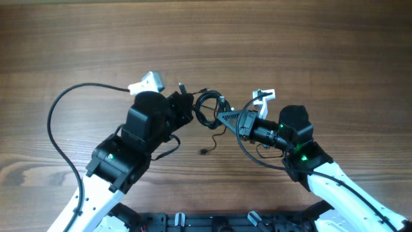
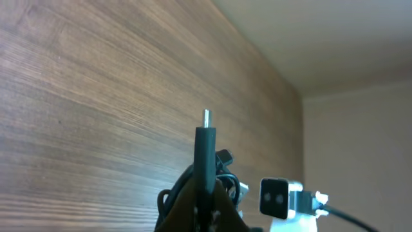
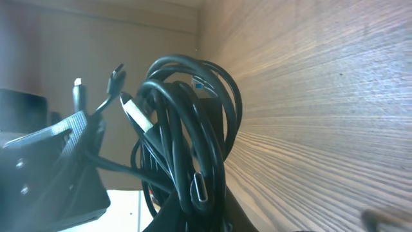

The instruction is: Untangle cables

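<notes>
cables (image 1: 207,108): bunched mid-table (image 1: 206,38), between both grippers
left gripper (image 1: 185,103): on bunch's left side, touching it
right gripper (image 1: 224,116): on bunch's right side, touching it
plug (image 2: 206,148): gripped in left gripper, sticking out past its fingertips, rest of bunch just behind
loose tail (image 1: 204,151): trailing from bunch toward near edge, end hanging in the air between the arms

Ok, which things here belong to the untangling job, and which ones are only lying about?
Belongs to the job:
black cable bundle
upright plug
loose cord end

Only lying about:
thick arm cable
white block
wooden table
</notes>
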{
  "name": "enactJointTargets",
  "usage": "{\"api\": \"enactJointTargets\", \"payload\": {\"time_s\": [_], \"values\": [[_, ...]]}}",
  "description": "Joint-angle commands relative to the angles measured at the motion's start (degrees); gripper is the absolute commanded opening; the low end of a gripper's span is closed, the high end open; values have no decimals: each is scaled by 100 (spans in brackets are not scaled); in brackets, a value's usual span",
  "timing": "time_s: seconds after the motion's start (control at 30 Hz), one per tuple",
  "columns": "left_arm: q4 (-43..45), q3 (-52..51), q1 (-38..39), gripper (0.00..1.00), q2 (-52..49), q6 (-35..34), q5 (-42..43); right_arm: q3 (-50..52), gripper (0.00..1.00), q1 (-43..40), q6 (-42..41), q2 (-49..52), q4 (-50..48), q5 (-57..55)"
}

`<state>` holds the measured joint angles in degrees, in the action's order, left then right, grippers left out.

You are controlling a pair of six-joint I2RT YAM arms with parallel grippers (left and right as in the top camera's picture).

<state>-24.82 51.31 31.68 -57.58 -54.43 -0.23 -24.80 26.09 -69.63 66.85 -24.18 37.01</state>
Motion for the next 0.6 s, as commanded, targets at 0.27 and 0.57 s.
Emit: {"api": "enactJointTargets", "payload": {"time_s": [0.27, 0.57], "values": [[662, 109, 1392, 4, -754, 1668, -1582, 219, 5, -39, -389, 109, 195, 286], [442, 109, 1423, 4, -1176, 1648, -1565, 219, 5, -39, -391, 109, 175, 87]]}}
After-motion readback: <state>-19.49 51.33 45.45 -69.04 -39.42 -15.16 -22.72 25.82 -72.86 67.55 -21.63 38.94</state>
